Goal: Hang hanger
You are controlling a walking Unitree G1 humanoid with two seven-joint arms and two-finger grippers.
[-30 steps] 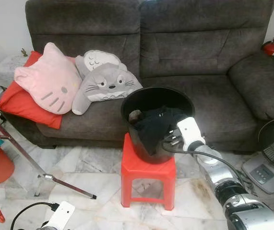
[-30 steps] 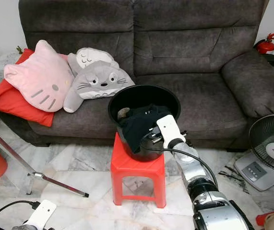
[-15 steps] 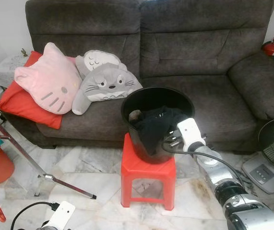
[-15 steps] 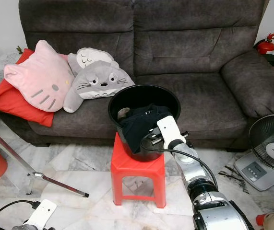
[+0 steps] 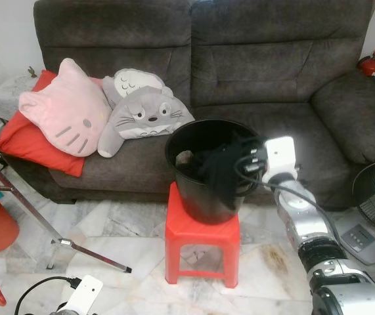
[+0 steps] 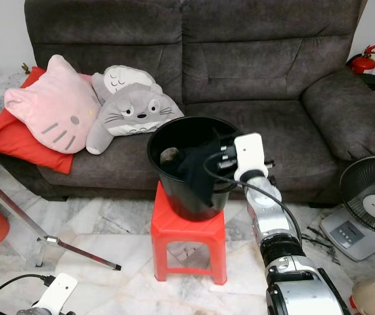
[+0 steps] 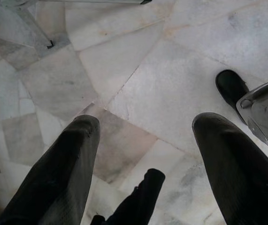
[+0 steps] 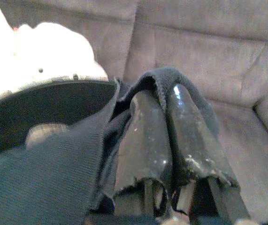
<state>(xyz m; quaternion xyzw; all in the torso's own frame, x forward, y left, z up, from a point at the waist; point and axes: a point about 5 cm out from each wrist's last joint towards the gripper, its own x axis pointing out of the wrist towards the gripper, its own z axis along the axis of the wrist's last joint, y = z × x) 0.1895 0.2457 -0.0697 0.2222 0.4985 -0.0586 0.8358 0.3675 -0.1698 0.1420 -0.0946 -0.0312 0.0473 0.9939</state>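
At mid-frame, over the black bucket (image 5: 207,172) on the red stool (image 5: 201,239), the right pincer (image 5: 243,159) has risen from the bucket's front wall to its rim, clenched on a dark garment (image 6: 198,172) it is lifting out. No hanger can be made out. Lower left, the left pincer (image 7: 143,154) hangs released over the floor.

A black garment (image 5: 221,169), soft knit cloth, is bunched at the 3 o'clock side of the black bucket (image 5: 200,197) and draped over its rim, part of it hanging down the outside wall. Its upper edge is pinched between the closed fingers (image 8: 145,136) of the right gripper (image 8: 164,133), cloth wrapping over both fingertips. The bucket stands upright on a red stool (image 5: 201,236). No hanger can be made out.
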